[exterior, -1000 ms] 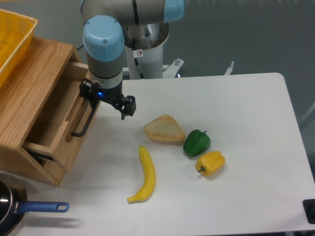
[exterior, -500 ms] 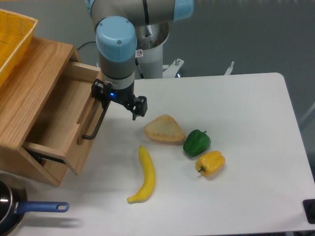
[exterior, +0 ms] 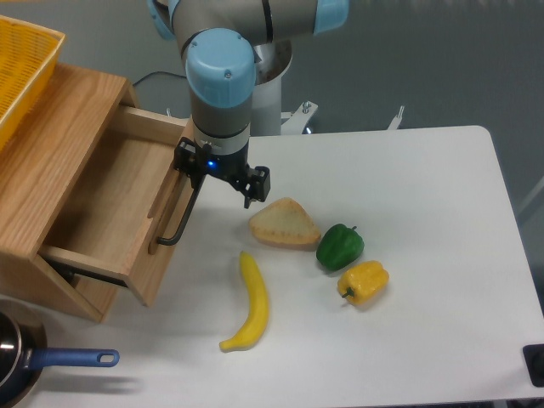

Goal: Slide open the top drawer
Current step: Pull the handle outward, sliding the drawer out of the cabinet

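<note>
At the left of the frame, the top drawer (exterior: 110, 212) stands pulled well out of the wooden cabinet (exterior: 51, 144), its light-oak front angled toward the lower middle and its black bar handle (exterior: 183, 212) running along that front. The inside of the drawer shows only bare wood. The gripper (exterior: 194, 174) sits at the upper end of the handle, directly under the blue-capped wrist of the arm (exterior: 221, 76); its black fingers are visible below the wrist body, spread wide open and not clasping the bar. A yellow basket (exterior: 21, 64) rests on the cabinet top in the upper left corner, its contents out of view.

On the white table (exterior: 425, 212), a wedge of bread (exterior: 283, 223) lies just right of the gripper, with a green pepper (exterior: 340, 246) and a yellow pepper (exterior: 364, 282) close together beyond it, and a banana (exterior: 250, 302) below. A pan with a blue handle (exterior: 51, 361) pokes in at the lower left corner. The room behind is plain grey.

Compared with half a second ago, the drawer has slid further out and the gripper has shifted right with it.
</note>
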